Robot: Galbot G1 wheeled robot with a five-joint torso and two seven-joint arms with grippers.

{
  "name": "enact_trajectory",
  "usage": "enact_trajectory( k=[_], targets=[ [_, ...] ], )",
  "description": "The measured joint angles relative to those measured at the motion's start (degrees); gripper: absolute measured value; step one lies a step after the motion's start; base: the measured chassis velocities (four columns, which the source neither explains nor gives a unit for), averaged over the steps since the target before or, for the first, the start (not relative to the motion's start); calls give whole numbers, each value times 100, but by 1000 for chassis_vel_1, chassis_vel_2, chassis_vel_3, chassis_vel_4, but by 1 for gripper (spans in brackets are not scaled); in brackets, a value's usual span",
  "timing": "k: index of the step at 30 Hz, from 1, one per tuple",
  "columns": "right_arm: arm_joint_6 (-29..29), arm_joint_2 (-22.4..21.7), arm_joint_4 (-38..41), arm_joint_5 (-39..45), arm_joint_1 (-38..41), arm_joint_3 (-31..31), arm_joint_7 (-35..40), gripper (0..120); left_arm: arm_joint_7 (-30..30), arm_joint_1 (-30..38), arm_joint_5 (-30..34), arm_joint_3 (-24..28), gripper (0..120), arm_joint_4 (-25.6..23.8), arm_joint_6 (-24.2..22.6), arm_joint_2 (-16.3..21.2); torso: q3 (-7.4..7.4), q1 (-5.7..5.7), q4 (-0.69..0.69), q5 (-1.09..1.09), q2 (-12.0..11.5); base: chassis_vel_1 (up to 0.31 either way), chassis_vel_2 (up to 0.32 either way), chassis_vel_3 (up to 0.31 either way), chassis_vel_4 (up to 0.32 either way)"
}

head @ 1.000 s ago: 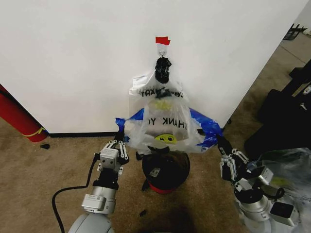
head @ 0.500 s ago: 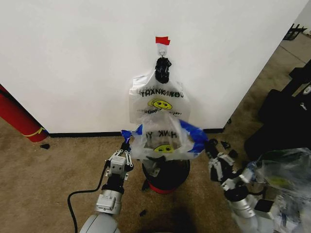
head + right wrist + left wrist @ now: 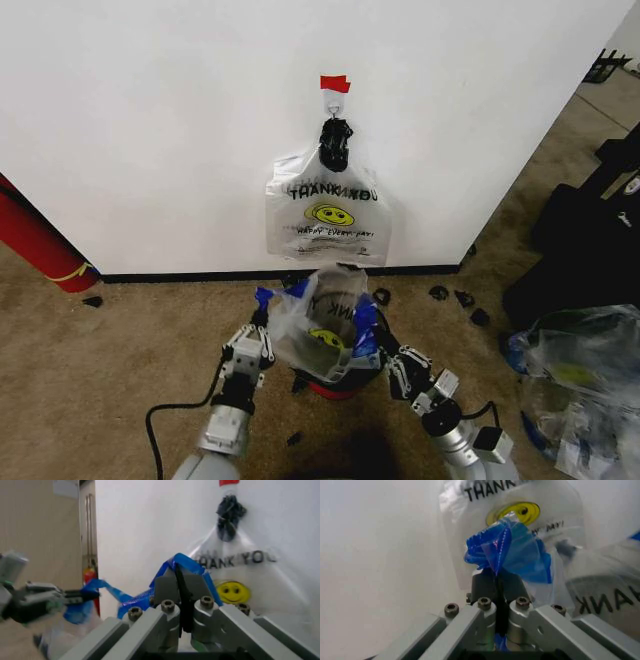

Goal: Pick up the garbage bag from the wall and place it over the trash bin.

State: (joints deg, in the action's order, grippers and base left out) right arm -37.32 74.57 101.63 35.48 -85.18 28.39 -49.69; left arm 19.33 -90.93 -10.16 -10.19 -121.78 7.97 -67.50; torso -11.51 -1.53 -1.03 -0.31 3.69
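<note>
The garbage bag (image 3: 322,325), see-through with blue patches, hangs bunched between my two grippers right above the trash bin (image 3: 331,389). Only the bin's red base and a bit of black mesh show under the bag. My left gripper (image 3: 262,312) is shut on the bag's blue edge (image 3: 510,551) at the bin's left. At the bin's right, my right gripper (image 3: 378,340) is shut on the other blue edge (image 3: 182,563). Behind stands the white wall (image 3: 150,130) with its red tape (image 3: 334,83) and hook (image 3: 335,101).
A white "THANK YOU" smiley bag (image 3: 328,215) hangs from the hook just behind the bin. A red cylinder (image 3: 35,245) leans at the left. A heap of clear plastic (image 3: 580,375) and black gear (image 3: 600,230) crowd the right. A black cable (image 3: 165,420) hangs from my left arm.
Both grippers have come inward and down toward the bin. The garbage bag, stretched wide before, is now narrow and lower, uncovering the smiley bag behind it.
</note>
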Motion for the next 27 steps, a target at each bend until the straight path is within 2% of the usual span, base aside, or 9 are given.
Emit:
enact_trajectory(
  k=[4, 6, 13, 16, 27],
  targets=[
    [205, -200, -350, 284, 168, 753, -830, 0, -3, 9, -77, 80, 0, 139, 71, 83, 0, 0, 0, 1, 0, 0, 0, 0, 0],
    [246, -225, -396, 323, 174, 827, -954, 0, -5, 16, -85, 83, 0, 153, 73, 109, 0, 0, 0, 2, 0, 0, 0, 0, 0],
    [944, -326, -1014, 318, 44, 1487, -2949, 0, -7, -165, -352, 109, 0, 371, 221, 572, 0, 0, 0, 1, 0, 0, 0, 0, 0],
    [1007, -341, -1227, 164, 87, 1596, -3251, 0, 10, -190, -471, 106, 0, 476, 279, 689, 0, 0, -1, 1, 0, 0, 0, 0, 0],
    [939, -337, -2341, -51, 535, 1652, -3578, 0, 111, -200, -760, 34, 0, 1042, 332, 870, 0, 0, 0, 0, 0, 0, 0, 0, 0]
  ],
)
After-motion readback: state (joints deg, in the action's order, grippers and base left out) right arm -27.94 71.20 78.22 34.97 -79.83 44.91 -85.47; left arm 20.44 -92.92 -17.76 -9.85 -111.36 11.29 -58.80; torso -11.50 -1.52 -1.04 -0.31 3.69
